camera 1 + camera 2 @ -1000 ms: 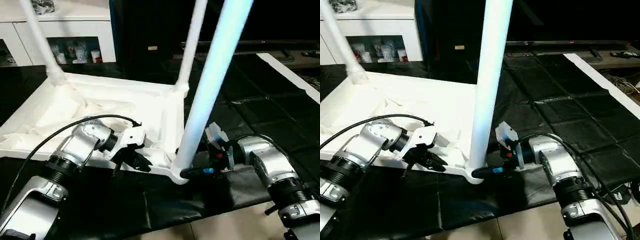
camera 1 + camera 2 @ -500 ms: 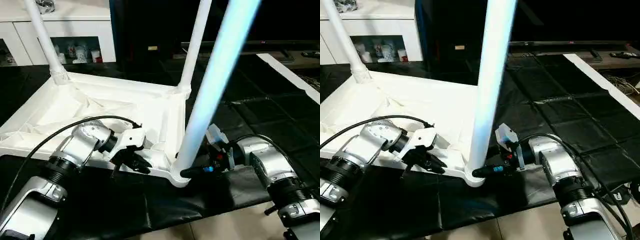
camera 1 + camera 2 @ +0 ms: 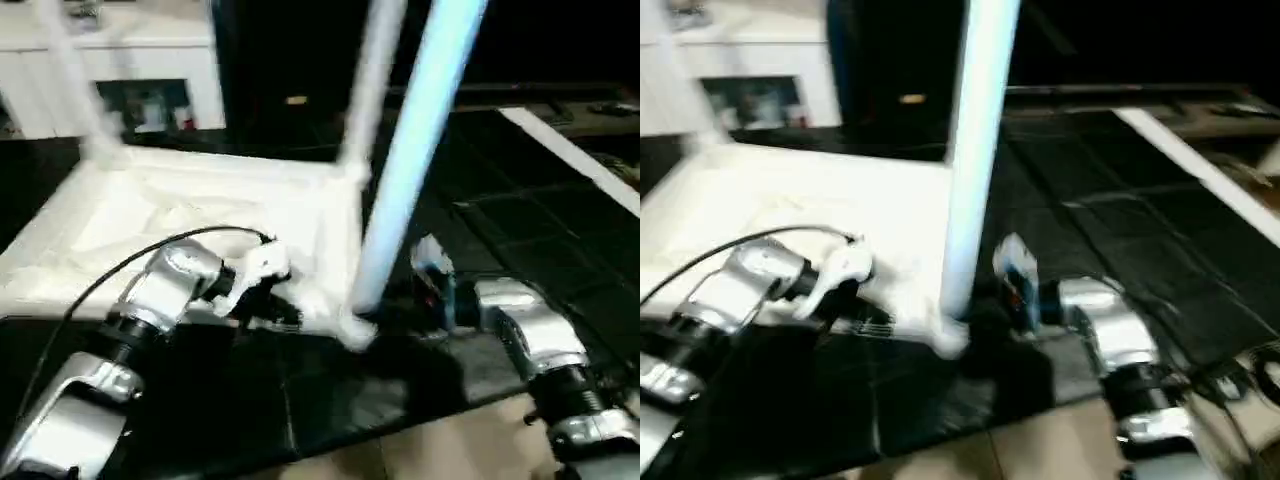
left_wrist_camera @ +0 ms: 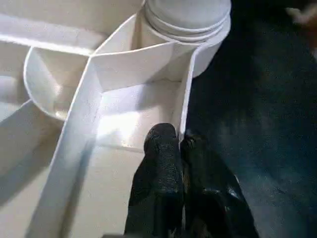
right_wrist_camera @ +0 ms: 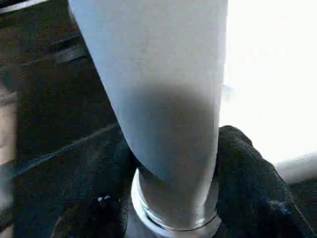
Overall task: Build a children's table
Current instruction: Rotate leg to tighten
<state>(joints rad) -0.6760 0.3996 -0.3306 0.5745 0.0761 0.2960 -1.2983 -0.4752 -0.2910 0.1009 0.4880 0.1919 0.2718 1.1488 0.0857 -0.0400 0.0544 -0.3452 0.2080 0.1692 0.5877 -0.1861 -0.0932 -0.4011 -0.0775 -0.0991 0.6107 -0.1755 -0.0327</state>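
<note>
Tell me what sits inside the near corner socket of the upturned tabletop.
A white leg stands upright in the near corner socket, with the right pincer closed around its base. The leg's bottom end is hidden inside the socket.

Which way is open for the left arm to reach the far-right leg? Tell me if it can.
Probably not as things stand. The left gripper is shut on the tabletop's near rim, but the near leg held by the right gripper stands to its right, leaving the way over the tabletop to the far-right leg open.
</note>
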